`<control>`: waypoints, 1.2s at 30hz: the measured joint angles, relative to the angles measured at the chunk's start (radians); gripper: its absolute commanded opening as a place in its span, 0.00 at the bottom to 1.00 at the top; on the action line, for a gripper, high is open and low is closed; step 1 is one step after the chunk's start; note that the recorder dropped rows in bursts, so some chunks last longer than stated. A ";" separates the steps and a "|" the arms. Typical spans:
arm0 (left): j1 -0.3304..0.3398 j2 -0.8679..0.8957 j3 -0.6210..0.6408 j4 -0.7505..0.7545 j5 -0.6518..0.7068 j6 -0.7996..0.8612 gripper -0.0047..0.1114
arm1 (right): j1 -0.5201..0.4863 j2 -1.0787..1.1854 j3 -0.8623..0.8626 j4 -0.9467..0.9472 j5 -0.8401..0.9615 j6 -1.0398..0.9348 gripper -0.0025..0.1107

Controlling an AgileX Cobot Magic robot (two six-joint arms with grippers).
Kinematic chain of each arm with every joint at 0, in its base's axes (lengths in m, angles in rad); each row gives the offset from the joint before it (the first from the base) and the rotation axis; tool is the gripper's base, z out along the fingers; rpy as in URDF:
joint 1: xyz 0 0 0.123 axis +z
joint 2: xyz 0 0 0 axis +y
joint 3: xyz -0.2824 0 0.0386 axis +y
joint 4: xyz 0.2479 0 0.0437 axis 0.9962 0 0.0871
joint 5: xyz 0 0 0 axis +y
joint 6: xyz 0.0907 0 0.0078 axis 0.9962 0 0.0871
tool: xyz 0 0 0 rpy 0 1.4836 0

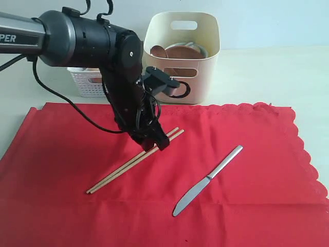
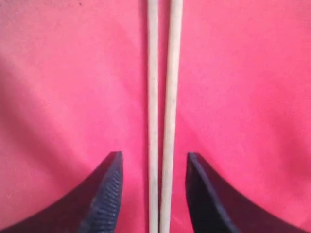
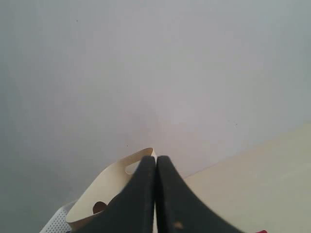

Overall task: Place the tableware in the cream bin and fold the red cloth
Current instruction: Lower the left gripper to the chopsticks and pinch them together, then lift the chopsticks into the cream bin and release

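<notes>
Red cloth (image 1: 247, 206) lies spread flat over the desk (image 1: 272, 77). The left end effector (image 1: 160, 143) is down at the far end of the chopsticks (image 1: 123, 170), jaws partly apart, one each side of the pair, gripping nothing. A knife (image 1: 208, 180) lies on the cloth, apart to the right. The cream bin (image 1: 205, 67) behind holds a brown plate (image 1: 182, 53). The right end effector (image 3: 155, 194) is raised, pressed shut, empty.
</notes>
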 measured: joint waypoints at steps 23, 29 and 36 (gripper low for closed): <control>-0.046 0.089 -0.002 0.099 -0.022 -0.090 0.12 | 0.000 0.000 0.000 0.000 0.000 0.000 0.02; -0.046 0.091 -0.005 0.099 -0.020 -0.096 0.04 | 0.000 0.000 0.000 0.000 0.000 0.000 0.02; -0.046 0.022 0.005 0.126 0.003 -0.098 0.04 | 0.000 0.000 0.000 0.000 0.000 0.000 0.02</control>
